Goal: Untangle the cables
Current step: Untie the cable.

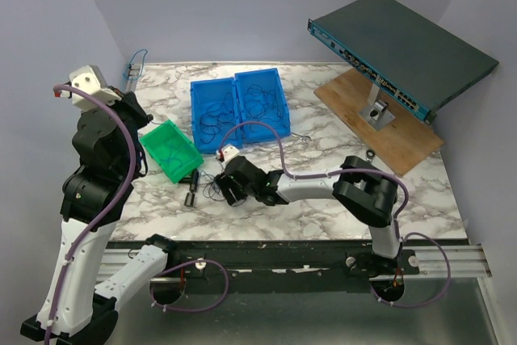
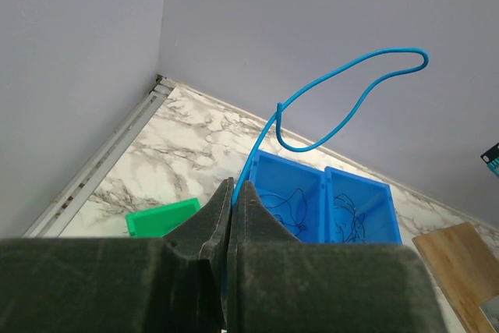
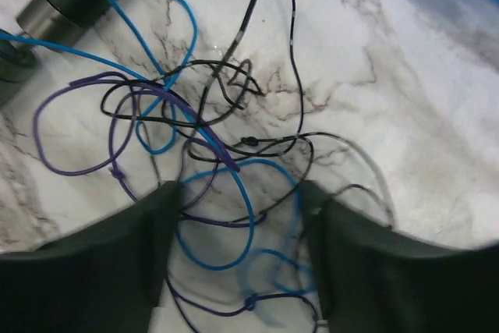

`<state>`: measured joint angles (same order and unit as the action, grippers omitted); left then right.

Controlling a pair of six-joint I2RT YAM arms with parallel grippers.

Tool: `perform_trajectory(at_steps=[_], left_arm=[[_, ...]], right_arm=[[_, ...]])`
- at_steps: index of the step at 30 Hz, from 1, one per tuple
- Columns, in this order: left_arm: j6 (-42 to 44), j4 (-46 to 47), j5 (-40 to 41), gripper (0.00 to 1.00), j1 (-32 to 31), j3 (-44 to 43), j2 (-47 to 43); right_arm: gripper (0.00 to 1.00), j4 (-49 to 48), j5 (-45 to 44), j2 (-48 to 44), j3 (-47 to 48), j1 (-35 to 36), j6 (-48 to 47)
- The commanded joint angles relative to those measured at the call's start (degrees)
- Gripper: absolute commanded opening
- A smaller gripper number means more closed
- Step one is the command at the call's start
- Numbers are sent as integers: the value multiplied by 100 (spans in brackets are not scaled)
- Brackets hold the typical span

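The cable tangle (image 3: 210,154), blue, purple and black strands, sits on the counter (image 1: 323,216) toward its near edge, left of middle, with the right gripper (image 3: 238,193) spread open around it. If it closes here I'd guess it pinches several strands at once and tightens the knots. The left gripper (image 2: 235,186) is clamped on one blue wire (image 2: 351,87) up by the far-left corner; only its wrist view shows that pinch. Purple strands only show in the right wrist view.

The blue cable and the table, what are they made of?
The blue cable looks like thin wire in smooth plastic coating: it holds a springy loop. The table looks like marble, white with grey veins, but may be a printed surface.
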<state>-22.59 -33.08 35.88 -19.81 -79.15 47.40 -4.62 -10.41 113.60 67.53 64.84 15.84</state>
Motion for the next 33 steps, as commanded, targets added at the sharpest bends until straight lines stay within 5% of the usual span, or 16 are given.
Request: perform_trajectory(at_steps=[1,5,8,18,23,33], left_arm=[[-18,-93,-123,0,39,-135,-66],[-35,-111,-137,0,39,-127,-73],[-74,-115,-131,0,39,-156,-49],[-205,-272,-45,0,39,-141,-10],[-158,-315,69,0,43,-135,-39],[-184,-277,-6,0,39,196,-71]], right_arm=[[53,285,-577,237,-266,67,193],[13,269,-1127,-348,-1136,62,595],[1,338,-1574,-936,-1782,44,904],[1,1012,-1944,-2499,-3176,-1557,2743],[1,1027,-2478,-3023,-3401,-1789,3104],[1,440,-2102,-3442,-3499,-1812,2214]])
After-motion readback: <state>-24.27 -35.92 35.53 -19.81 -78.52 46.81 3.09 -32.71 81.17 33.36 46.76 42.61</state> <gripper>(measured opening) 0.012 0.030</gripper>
